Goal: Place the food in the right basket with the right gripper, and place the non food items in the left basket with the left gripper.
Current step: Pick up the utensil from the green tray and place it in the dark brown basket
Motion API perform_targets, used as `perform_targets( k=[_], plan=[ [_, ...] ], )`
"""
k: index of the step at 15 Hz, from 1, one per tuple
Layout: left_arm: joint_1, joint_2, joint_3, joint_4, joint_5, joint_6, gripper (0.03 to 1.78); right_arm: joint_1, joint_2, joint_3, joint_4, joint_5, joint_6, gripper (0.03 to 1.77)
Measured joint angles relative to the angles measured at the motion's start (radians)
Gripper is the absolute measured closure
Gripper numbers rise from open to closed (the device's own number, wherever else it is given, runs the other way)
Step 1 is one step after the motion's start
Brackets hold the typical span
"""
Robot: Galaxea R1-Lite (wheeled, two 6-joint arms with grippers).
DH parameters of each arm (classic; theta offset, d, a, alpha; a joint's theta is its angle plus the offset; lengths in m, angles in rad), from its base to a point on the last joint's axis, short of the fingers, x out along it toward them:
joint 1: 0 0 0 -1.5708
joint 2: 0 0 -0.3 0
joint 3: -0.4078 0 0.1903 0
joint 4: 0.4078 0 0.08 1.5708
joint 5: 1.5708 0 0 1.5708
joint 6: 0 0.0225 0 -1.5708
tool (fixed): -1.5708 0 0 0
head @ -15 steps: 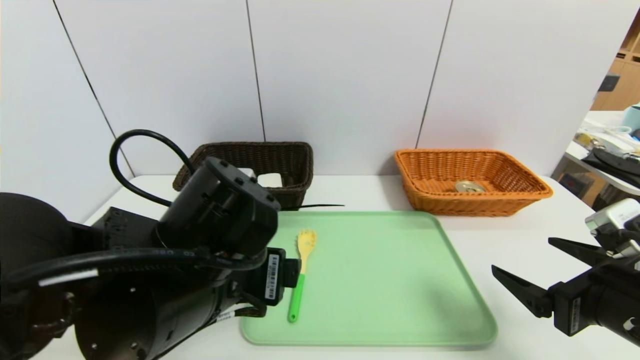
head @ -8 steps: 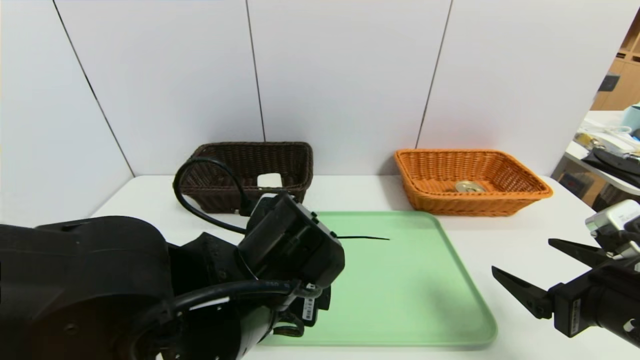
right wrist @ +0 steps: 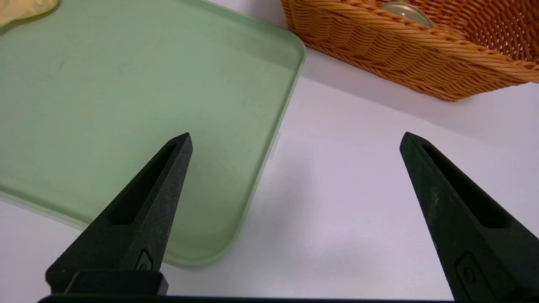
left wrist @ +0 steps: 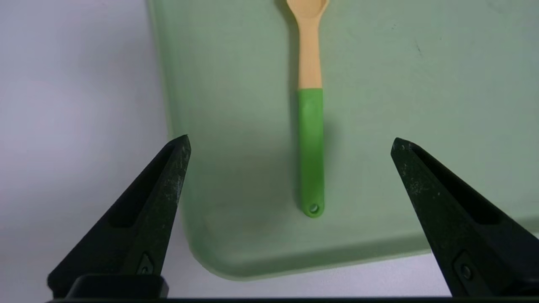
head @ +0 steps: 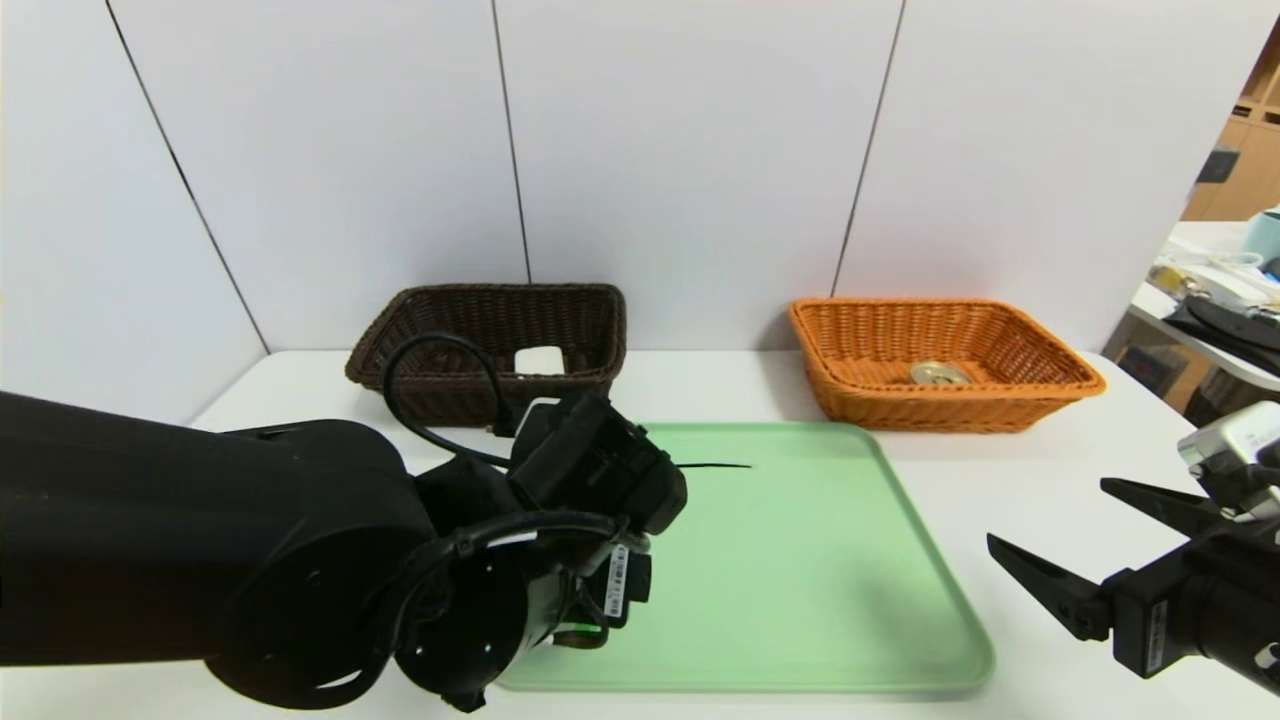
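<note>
The yellow pasta fork with a green handle (left wrist: 310, 126) lies on the green tray (left wrist: 421, 84), near its front left corner. My left gripper (left wrist: 290, 142) hovers open above the handle, one jaw on each side, touching nothing. In the head view my left arm (head: 590, 480) hides the fork. The white block (head: 538, 360) rests in the dark brown basket (head: 480, 300). The tin can (head: 939, 373) sits in the orange basket (head: 1000, 395). My right gripper (head: 1046, 512) stands open and empty over the table, to the right of the tray (right wrist: 126, 84).
Both baskets stand against the white wall at the table's far edge. A thin black strip (head: 715, 465) sticks out from my left wrist over the tray. A cluttered side table (head: 1220, 300) stands off to the right.
My left arm has come down over the tray's front left corner and now covers the fork in the head view. The right arm has not moved.
</note>
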Motion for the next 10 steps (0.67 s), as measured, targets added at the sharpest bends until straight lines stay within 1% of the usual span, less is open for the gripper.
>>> perform_targets(
  k=[6, 9, 10],
  plan=[
    [0.026, 0.065, -0.051, -0.008, -0.012, 0.013, 0.12, 0.0, -0.021, 0.008, 0.001, 0.0, -0.001, 0.1],
    [0.06, 0.091, -0.08, -0.008, -0.02, 0.031, 0.12, 0.0, -0.031, 0.009, 0.004, -0.001, -0.001, 0.1],
    [0.074, 0.098, -0.086, -0.008, -0.032, 0.04, 0.12, 0.0, -0.033, 0.009, 0.003, -0.001, 0.0, 0.1]
  ],
)
